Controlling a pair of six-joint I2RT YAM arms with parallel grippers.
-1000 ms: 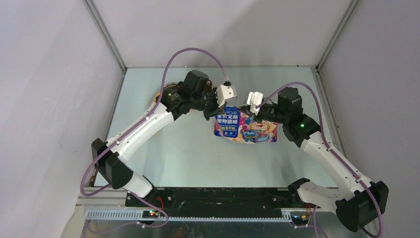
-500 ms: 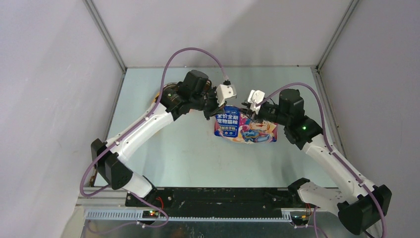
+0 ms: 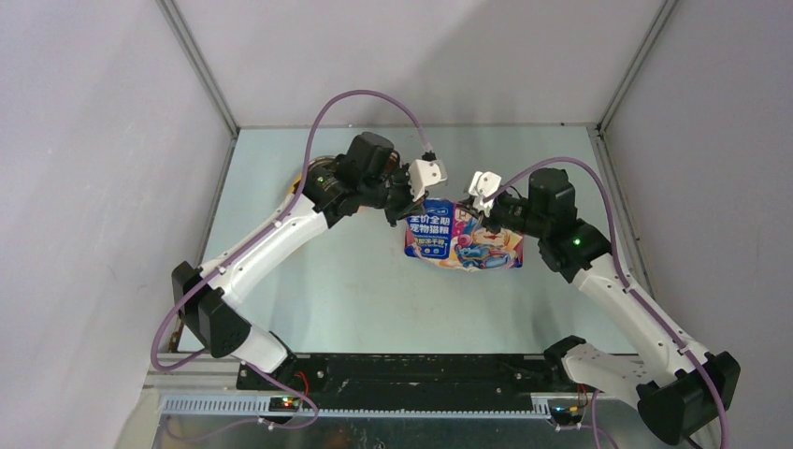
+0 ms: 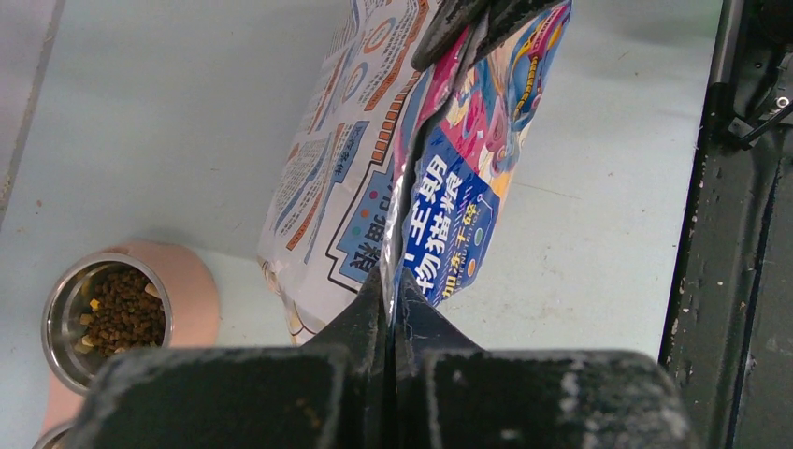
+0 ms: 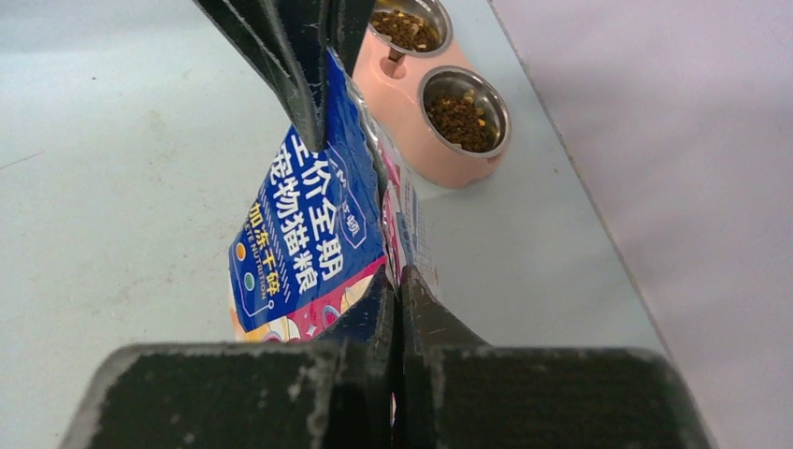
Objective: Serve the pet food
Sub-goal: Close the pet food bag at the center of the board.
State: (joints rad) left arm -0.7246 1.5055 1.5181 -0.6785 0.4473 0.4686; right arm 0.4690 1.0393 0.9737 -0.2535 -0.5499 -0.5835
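Note:
The glossy blue, pink and white cat food bag point(image 3: 464, 239) stands on the table between my two arms. My left gripper point(image 4: 393, 292) is shut on one end of its top edge, the foil pinched flat between the fingers. Near the middle of that edge my right gripper point(image 5: 398, 282) is shut on the bag point(image 5: 309, 224) too. In the top view both grippers, left point(image 3: 412, 211) and right point(image 3: 478, 214), meet over the bag's top. Brown pet food kibble point(image 5: 460, 112) lies in both steel bowls of the pink feeder point(image 5: 411, 89).
The pink feeder point(image 4: 194, 290) sits behind the bag near the back left, largely under my left arm in the top view. One of its bowls point(image 4: 112, 313) shows kibble. Grey walls close in the table on three sides.
My right gripper let go briefly and shut again on the bag's top edge, shifting slightly. The left gripper kept its hold and did not move.

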